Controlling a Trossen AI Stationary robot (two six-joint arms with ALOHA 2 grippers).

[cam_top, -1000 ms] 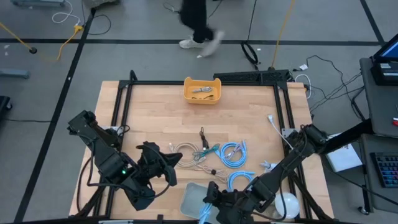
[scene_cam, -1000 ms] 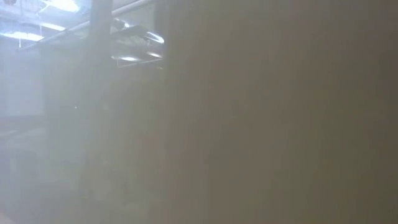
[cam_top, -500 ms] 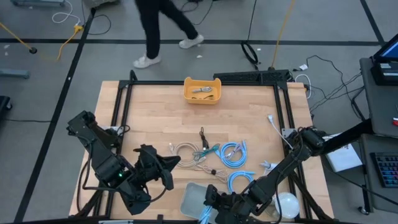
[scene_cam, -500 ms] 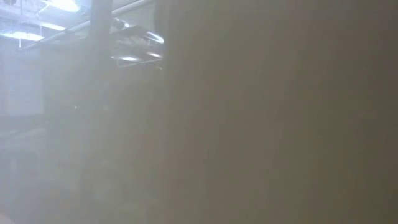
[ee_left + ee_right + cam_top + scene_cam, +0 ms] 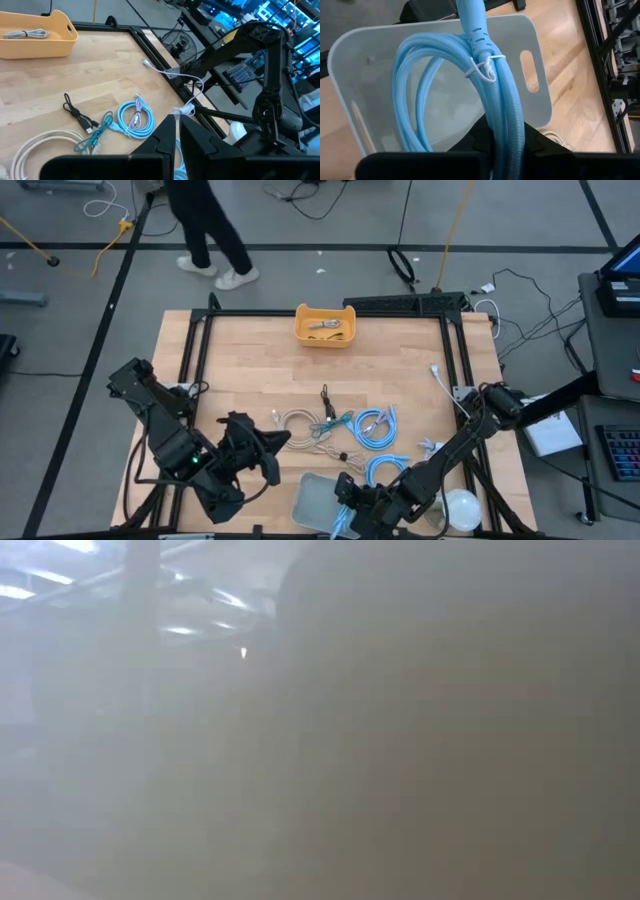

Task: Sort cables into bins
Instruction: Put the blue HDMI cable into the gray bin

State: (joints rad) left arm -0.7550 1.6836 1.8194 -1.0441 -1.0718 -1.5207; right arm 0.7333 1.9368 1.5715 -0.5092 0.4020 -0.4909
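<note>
My right gripper (image 5: 502, 132) is shut on a coiled light-blue cable (image 5: 495, 95) above the pale grey bin (image 5: 370, 75), which stands at the table's near edge (image 5: 310, 500). My left gripper (image 5: 176, 131) is shut and holds nothing; it hovers left of the loose cables. A beige coil (image 5: 298, 425), two light-blue coils (image 5: 377, 425) and thin black (image 5: 325, 398) and teal (image 5: 337, 421) cables lie flat on the table's middle. The orange-yellow bin (image 5: 325, 325) at the far edge has a grey cable lying in it. My right gripper pinches the bundled strands on one side of the light-blue coil (image 5: 509, 125) between its two fingers, a little behind the white tie (image 5: 485, 70). The fingers slant down from the table's right. The coil reaches out past the fingertips over the grey bin's floor; I cannot tell whether it touches the floor.
A round white dome (image 5: 462, 508) sits at the near right corner, beside my right arm. A loose white cord (image 5: 440, 385) lies near the right edge. A person walks on the floor beyond the far edge. Something close and blurred blocks the low view.
My right gripper has sunk toward the grey bin with the light-blue coil and tipped further down, staying shut on it. The person beyond the table has walked toward the left.
</note>
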